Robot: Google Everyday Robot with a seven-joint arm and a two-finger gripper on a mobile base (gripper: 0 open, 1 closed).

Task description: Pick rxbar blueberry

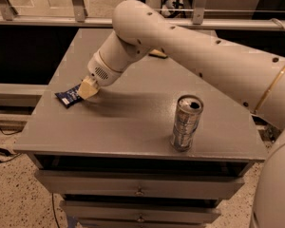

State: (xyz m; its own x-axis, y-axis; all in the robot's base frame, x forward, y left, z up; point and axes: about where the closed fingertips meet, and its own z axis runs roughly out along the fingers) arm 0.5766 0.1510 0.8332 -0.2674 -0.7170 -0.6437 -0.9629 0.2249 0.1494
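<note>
Camera view from above a grey bench (pixel 128 127) with drawers (pixel 140 186) beneath. A thick white robot arm (pixel 204 56) reaches in from the right and slopes down to the bench's left side, ending in the gripper (pixel 88 88) with its tan tip low over the surface. Whether the jaws are clenched or released cannot be told. A silver drink can (pixel 186 122) stands upright well to the right of the jaws, nearer the front edge and apart from them. The rxbar blueberry (pixel 68 96), a dark blue wrapper, lies flat just left of the jaws, its right end under the tan tip. A sliver of a pale yellow sponge (pixel 157 54) shows behind the arm.
</note>
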